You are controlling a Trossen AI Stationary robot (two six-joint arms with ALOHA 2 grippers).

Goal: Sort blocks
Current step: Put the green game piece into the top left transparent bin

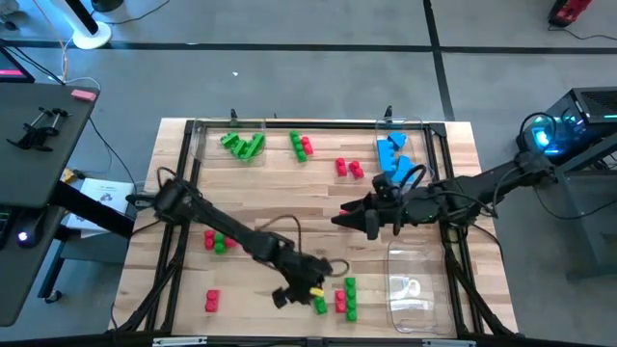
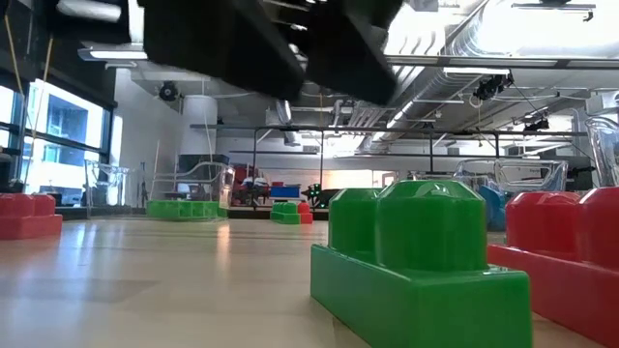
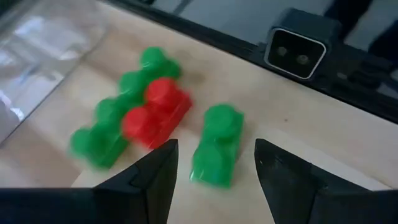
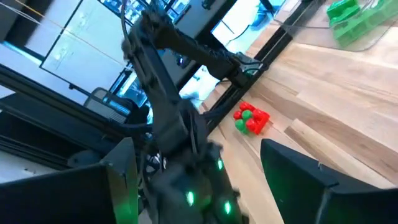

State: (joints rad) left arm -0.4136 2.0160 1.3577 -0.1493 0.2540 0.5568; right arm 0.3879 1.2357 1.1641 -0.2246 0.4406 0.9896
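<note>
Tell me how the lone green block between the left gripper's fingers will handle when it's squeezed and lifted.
The green block looks like moulded hard plastic, so probably stiff and light. Its glossy surface may slip slightly between the left gripper fingers. It lies flat, studs up, so it should slide rather than roll if nudged.

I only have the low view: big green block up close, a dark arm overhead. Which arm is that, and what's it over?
Observer: It's the left gripper, at the table's near edge. In its wrist view a lone green block lies between the open fingers, not yet gripped.
Operator: Anything crowding that block?
Observer: A red block and a row of green blocks lie just beside it, apart from it.
Operator: Where's the other arm?
Observer: The right gripper hangs open over mid-table, holding nothing.
Operator: Any sorting done?
Observer: The far trays hold green blocks and blue blocks; the near right tray holds no blocks.
</note>
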